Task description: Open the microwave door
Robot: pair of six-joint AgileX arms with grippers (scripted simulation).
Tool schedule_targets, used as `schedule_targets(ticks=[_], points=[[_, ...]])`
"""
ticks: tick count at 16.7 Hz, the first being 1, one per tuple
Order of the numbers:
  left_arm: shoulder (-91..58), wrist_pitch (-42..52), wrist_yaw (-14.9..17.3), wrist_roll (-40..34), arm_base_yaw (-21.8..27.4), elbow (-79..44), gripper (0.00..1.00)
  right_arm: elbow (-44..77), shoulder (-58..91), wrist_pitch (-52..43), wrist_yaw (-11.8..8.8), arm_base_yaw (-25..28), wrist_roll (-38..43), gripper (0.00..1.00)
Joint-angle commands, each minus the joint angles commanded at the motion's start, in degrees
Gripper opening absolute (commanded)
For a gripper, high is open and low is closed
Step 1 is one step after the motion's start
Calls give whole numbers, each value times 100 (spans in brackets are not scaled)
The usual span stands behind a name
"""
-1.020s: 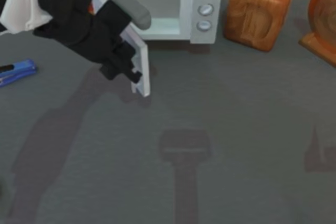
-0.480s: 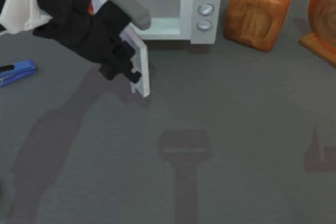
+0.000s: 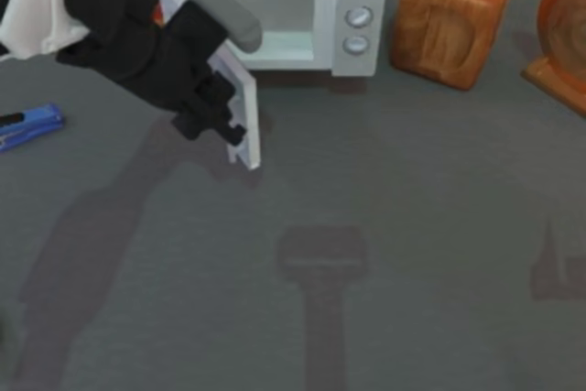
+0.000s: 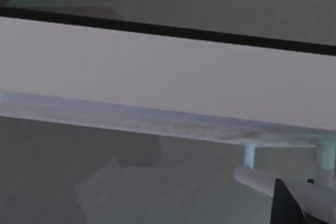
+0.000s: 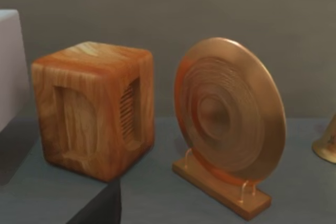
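the microwave (image 3: 302,6) sits at the far edge of the table (image 3: 412,254), its cavity exposed. the microwave door (image 3: 245,116) stands swung out from the microwave's left front corner, edge-on toward the near side, already close to square with the front. the orange wooden block (image 3: 453,16) stands just right of the microwave, with a round wooden disc on a stand (image 5: 231,119) beyond it. a blue stapler (image 3: 27,125) lies well to the microwave's left.

the left gripper (image 3: 220,121) is pressed against the door's outer face by its free edge; whether its fingers are apart or clamped on the handle (image 4: 283,184) i cannot tell. the right arm is out of the top view, its wrist camera facing the block and disc.

the main risk, i judge: pulling on in a straight line instead of along the hinge's arc could drag or tip the light microwave, or let the handle slip free. the bulky wrist could also knock the microwave's left corner.
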State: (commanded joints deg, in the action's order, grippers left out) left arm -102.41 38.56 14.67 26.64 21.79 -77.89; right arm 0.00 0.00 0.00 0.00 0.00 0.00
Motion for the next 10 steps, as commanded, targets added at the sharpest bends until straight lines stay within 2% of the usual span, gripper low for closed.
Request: schedule_targets(ticks=[6, 10], points=[[0, 10, 43, -5, 23, 22, 0, 0, 0, 0, 0, 0, 0, 100], [40, 122, 210, 408, -152, 38, 0, 0, 0, 0, 0, 0, 0, 100]])
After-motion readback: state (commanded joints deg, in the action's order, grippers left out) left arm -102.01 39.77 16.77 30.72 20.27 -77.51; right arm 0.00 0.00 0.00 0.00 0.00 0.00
